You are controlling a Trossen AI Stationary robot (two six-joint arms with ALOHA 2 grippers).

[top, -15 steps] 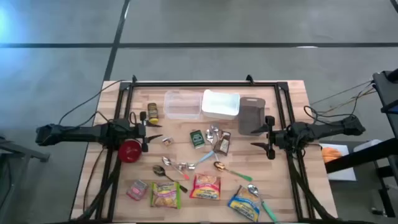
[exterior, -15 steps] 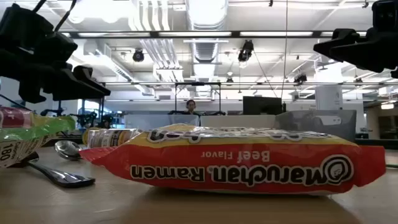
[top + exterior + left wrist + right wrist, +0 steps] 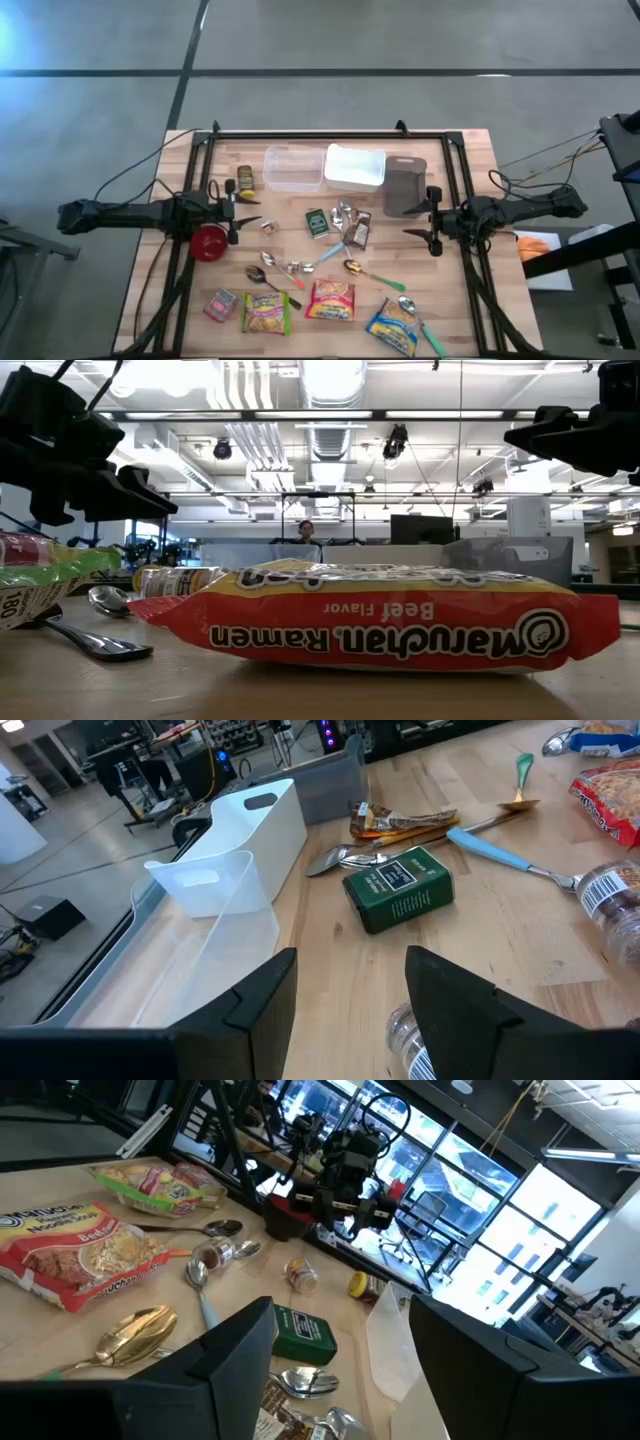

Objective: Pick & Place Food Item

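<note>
Several food packs lie flat on the wooden table: a red beef ramen pack (image 3: 331,300) (image 3: 380,618), a yellow-green pack (image 3: 266,313), a blue-yellow pack (image 3: 393,325) and a small pink pack (image 3: 220,304). A green box (image 3: 317,222) (image 3: 398,886) lies at the middle, and a spice jar (image 3: 244,181) lies at the far left. My left gripper (image 3: 250,213) (image 3: 350,975) hovers open above the table's left side. My right gripper (image 3: 412,222) (image 3: 340,1325) hovers open above the right side. Neither has anything between its fingers.
A clear bin (image 3: 293,168), a white bin (image 3: 355,167) and a grey bin (image 3: 404,187) stand in a row at the far side. Spoons (image 3: 270,277) and small jars (image 3: 268,227) are scattered mid-table. A red round thing (image 3: 210,242) sits under the left arm. A black frame (image 3: 330,134) borders the table.
</note>
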